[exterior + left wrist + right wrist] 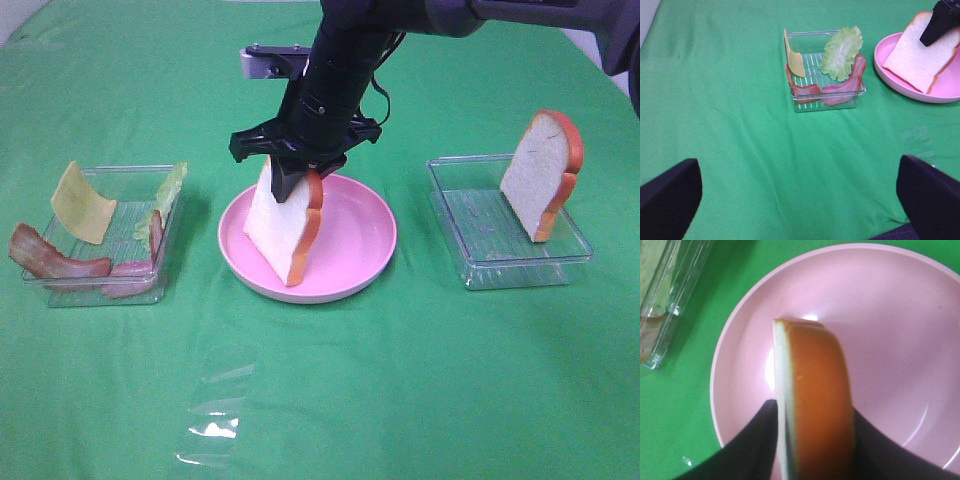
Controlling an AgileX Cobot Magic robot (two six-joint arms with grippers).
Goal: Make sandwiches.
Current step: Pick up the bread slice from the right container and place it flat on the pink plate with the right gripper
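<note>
My right gripper (297,180) is shut on a white bread slice (283,228) with orange-brown crust, gripping its top edge. The slice hangs tilted, and its lower end is at the pink plate (372,262). The right wrist view shows the slice (815,405) edge-on between the two fingers, above the plate (880,315). A second bread slice (541,176) stands in the right clear tray (480,268). The left clear tray (110,292) holds yellow cheese (82,205), lettuce (170,190) and bacon strips (50,262). My left gripper (800,200) is open and empty over bare cloth, short of that tray (826,100).
A green cloth covers the table. A piece of clear plastic film (215,410) lies on the cloth in front of the plate. The right arm reaches in from the top right across the middle.
</note>
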